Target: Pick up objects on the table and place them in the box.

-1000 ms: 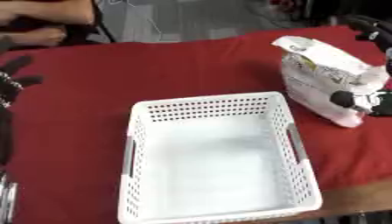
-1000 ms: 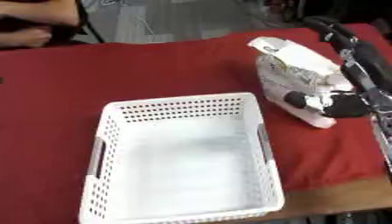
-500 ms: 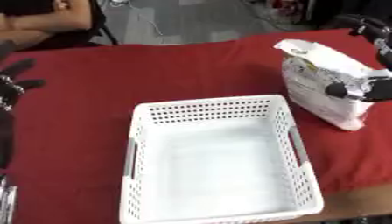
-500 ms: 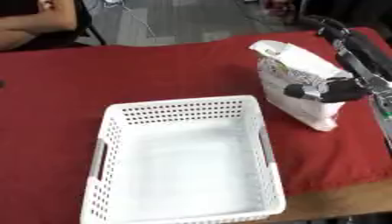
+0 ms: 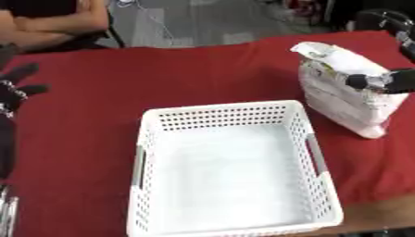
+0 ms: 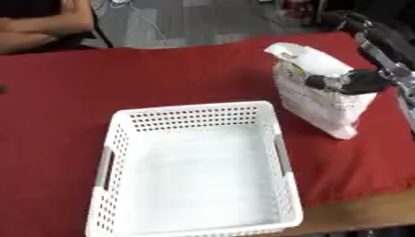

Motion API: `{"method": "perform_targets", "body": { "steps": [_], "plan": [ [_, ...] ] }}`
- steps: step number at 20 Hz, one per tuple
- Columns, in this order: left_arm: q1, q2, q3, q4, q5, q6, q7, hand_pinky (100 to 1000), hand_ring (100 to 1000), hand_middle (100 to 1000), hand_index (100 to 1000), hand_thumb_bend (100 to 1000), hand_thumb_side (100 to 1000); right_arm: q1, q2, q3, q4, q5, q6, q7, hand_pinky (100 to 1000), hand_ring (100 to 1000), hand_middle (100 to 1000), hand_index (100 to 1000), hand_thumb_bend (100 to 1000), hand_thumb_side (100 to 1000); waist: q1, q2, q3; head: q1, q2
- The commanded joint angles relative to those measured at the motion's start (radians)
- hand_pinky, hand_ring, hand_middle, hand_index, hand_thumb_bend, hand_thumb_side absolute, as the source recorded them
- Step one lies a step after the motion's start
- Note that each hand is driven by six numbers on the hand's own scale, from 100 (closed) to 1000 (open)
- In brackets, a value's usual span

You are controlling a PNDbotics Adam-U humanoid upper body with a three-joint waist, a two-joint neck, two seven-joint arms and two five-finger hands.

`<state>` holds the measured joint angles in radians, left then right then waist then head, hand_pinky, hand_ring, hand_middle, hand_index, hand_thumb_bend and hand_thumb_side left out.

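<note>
the right hand (image 6: 356, 82) is still open round one white crinkly packet (image 6: 320, 90) on the red cloth (image 5: 162, 78) just right of the one empty white perforated plastic basket (image 5: 231, 169). the packet could slip and miss the basket. the left hand (image 5: 15, 90) rests open far left.

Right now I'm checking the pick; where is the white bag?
The white bag stands on the red tablecloth at the right of both views, just beyond the white basket's right far corner, with the right hand on it.
</note>
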<state>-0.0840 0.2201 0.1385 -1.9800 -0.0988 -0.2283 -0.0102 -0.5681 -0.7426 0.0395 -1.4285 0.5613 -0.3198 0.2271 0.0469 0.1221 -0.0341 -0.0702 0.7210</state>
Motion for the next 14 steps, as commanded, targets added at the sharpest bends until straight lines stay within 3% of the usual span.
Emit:
{"method": "perform_targets", "body": {
  "steps": [1, 14],
  "plan": [
    [-0.005, 0.009, 0.002, -0.02, 0.004, -0.002, -0.002, 733, 861, 977, 958, 763, 1000, -0.022, -0.044, -0.011, 0.027, 0.013, -0.008, -0.007, 867, 916, 937, 1000, 813, 796, -0.006, -0.013, 0.002, -0.002, -0.001],
    [-0.005, 0.01, 0.001, -0.02, 0.004, -0.002, -0.005, 735, 862, 978, 957, 761, 1000, -0.006, -0.054, -0.011, 0.095, 0.075, -0.022, -0.002, 891, 919, 936, 1000, 819, 771, -0.005, -0.012, -0.001, 0.001, 0.0]
  ]
}}
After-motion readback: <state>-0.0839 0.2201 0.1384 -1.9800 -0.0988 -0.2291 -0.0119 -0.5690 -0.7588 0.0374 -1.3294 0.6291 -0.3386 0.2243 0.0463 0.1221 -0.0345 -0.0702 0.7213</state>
